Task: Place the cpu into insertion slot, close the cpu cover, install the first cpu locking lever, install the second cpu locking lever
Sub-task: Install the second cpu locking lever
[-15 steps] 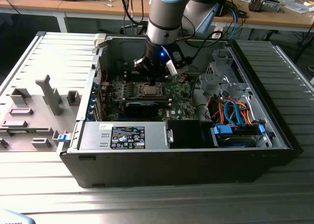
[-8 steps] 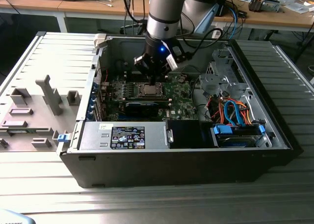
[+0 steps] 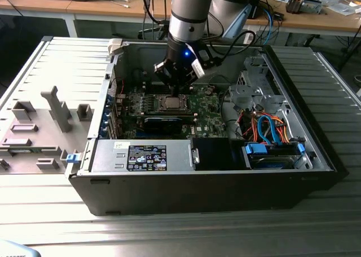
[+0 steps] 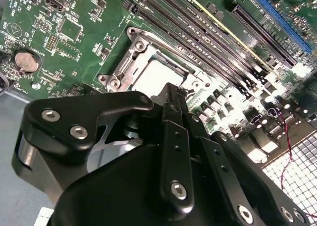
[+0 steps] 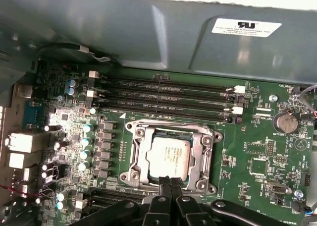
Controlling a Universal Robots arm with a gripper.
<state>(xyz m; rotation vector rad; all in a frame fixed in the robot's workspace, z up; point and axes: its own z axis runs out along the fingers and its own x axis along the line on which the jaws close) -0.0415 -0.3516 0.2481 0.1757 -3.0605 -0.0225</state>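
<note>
the gripper point(image 3: 179, 92) hangs inside the open computer case point(image 3: 316, 172), right over the motherboard point(image 3: 206, 107). its jaws are pressed together with nothing between them, the tips meeting just at the near edge of the insertion slot point(image 5: 171, 157) in the first wrist view. the cpu point(image 5: 168, 159) already lies flat in that slot, its dull silver top facing up, directly ahead of the jaw tips. the cpu cover point(image 5: 204, 151) is down around the chip, its silvery frame bordering it on all sides. in the second wrist view the black fingers point(image 4: 174, 132) cross in front of the same socket, hiding part of the chip point(image 4: 154, 76). beyond the slot from the jaws run the long dark memory slots point(image 5: 163, 94). whether either locking lever is latched cannot be told. a round coin battery point(image 5: 284, 121) sits off to one side of the socket, well apart from the jaws.
</note>
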